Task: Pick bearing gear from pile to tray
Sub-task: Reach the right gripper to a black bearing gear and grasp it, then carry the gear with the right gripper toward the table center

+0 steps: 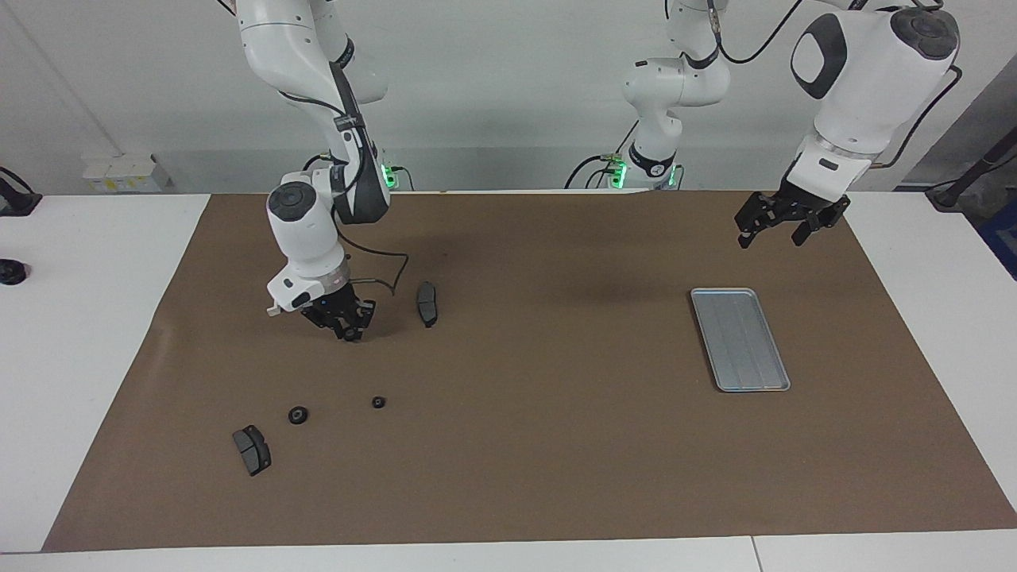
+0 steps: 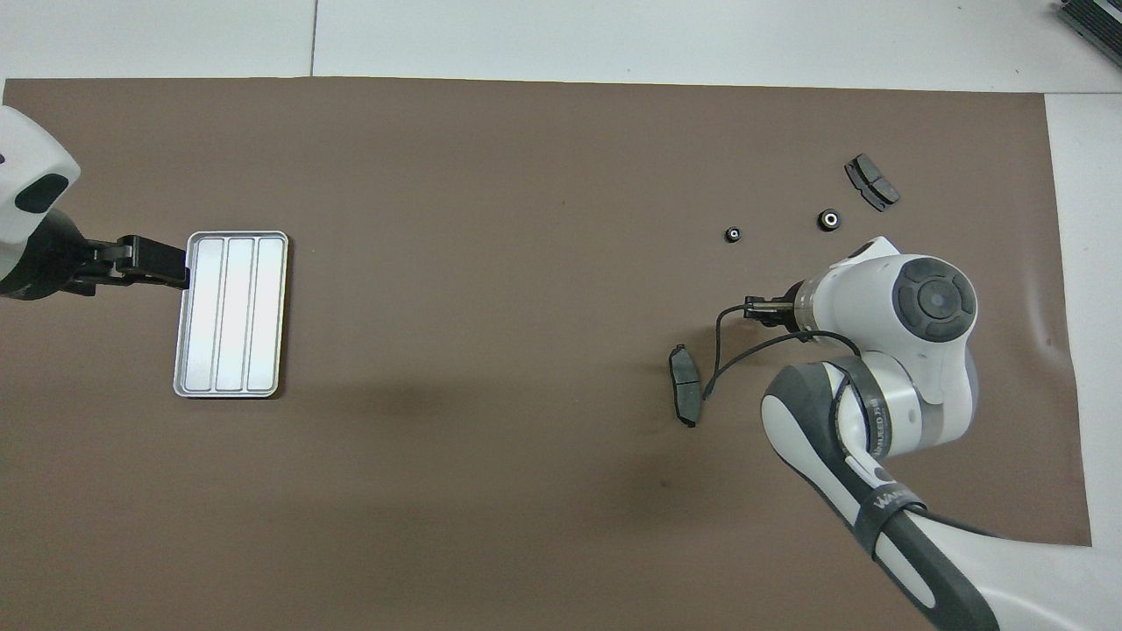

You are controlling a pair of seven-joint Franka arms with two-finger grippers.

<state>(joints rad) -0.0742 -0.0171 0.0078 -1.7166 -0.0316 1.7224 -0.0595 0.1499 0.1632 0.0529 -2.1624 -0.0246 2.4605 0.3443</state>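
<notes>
Both arms are showing glossy white shells with dark grey joint caps, black cables are looping along them, and green lights are glowing at the bases.

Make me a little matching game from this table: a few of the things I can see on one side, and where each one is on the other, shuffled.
Things:
1. tray
2. right gripper
3. left gripper
4. two loose gears

Places or states:
A. lying on the brown mat, farther from the robots than the single brake pad
B. closed on a small black gear, low over the mat
C. open, up in the air, waiting
D. nothing in it, at the left arm's end of the table

Pairs: 1-D, 2-B, 3-C, 4-A
</notes>
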